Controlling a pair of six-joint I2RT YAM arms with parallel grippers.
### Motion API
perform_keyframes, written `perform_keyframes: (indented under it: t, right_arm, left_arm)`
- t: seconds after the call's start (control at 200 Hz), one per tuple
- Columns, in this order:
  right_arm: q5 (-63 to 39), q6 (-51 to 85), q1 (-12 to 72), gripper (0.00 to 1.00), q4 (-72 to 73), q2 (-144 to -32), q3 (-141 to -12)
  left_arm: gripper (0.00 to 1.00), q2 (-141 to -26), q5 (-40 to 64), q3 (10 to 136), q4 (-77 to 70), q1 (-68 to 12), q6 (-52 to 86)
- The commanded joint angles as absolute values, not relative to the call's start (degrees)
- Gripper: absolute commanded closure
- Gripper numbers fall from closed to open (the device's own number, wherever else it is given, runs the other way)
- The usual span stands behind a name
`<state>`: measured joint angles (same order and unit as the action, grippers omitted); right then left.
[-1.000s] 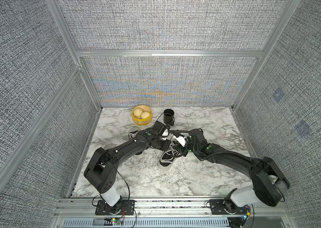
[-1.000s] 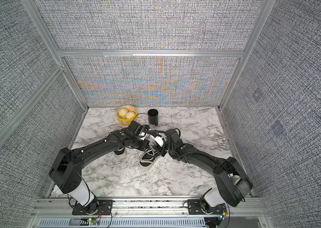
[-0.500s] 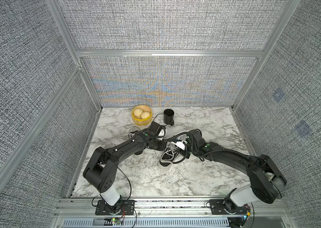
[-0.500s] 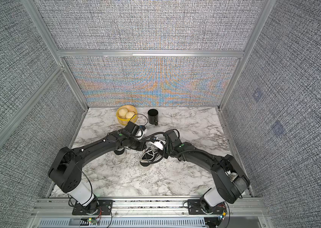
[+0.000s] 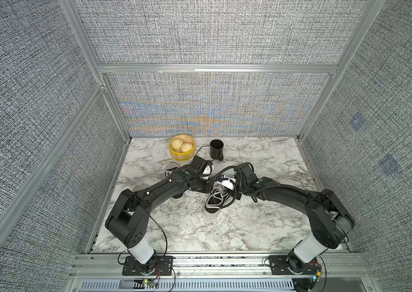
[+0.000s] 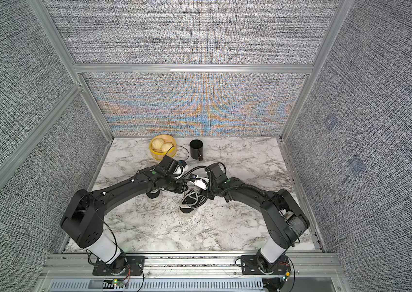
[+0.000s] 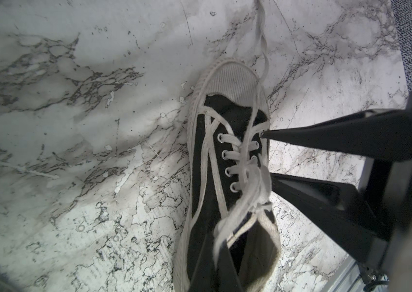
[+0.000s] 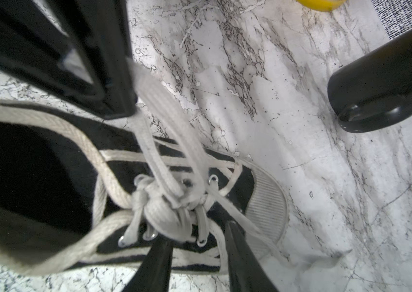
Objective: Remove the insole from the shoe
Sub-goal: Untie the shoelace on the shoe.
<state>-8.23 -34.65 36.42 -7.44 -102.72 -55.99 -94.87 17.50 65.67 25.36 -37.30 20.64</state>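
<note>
A black canvas shoe with white laces and a white toe cap stands on the marble table, and both wrists meet over it. The insole is hidden inside the dark opening. My left gripper hangs over the collar, shut on a shoelace pulled taut up from the knot. My right gripper is open. Its fingers reach the shoe's side by the eyelets, with loose lace strands between them.
A second black shoe lies partly under the left arm. At the back stand a yellow basket of buns and a black mug. Mesh walls enclose the table.
The right wrist has crept slightly toward the left arm over the shoe. The left gripper has stayed shut and the shoe has not moved.
</note>
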Motion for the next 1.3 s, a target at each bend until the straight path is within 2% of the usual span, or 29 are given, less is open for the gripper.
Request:
perform_keyframes:
  t: [0.0,0.08,0.21,0.305,0.415,0.54,0.755,0.961,1.111,1.296]
  right_arm:
    - [-9.3,-36.1,36.6,0.64,-7.3,-103.2,-56.2]
    - [-9.3,-36.1,36.6,0.68,-6.9,-103.4,-56.1]
    - [-9.5,-35.6,36.6,0.81,-7.1,-103.9,-56.9]
    - [-9.2,-35.6,36.5,0.91,-8.0,-103.4,-57.1]
    - [-9.1,-34.3,35.9,1.0,-9.0,-101.4,-57.1]
    - [-8.2,-29.5,35.1,1.0,-11.1,-99.6,-57.9]
    - [-9.7,-20.2,34.7,1.0,-11.8,-95.1,-56.3]
    - [-10.9,-9.3,34.7,1.0,-11.1,-90.7,-54.9]
    - [-10.8,-2.0,34.7,1.0,-11.3,-88.1,-54.9]
    - [-7.2,6.4,32.6,1.0,-11.5,-84.6,-56.2]
  left_arm:
    - [1.0,-94.9,16.8,65.7,24.3,-37.2,20.9]
    - [0.99,-94.9,16.7,65.7,24.3,-37.2,21.1]
    - [0.94,-94.4,16.2,65.3,24.0,-37.1,21.2]
    - [0.82,-93.4,14.9,65.1,24.3,-37.0,21.1]
    - [0.63,-90.6,14.3,63.4,23.3,-36.8,21.0]
    - [0.48,-85.8,17.5,58.4,20.5,-36.7,19.9]
    - [0.42,-84.9,25.5,52.1,17.7,-36.8,18.9]
    - [0.44,-90.2,27.3,53.3,16.6,-36.9,18.3]
    - [0.7,-93.6,25.8,54.6,17.4,-36.9,18.4]
    - [0.83,-93.3,24.3,52.5,15.9,-37.0,20.4]
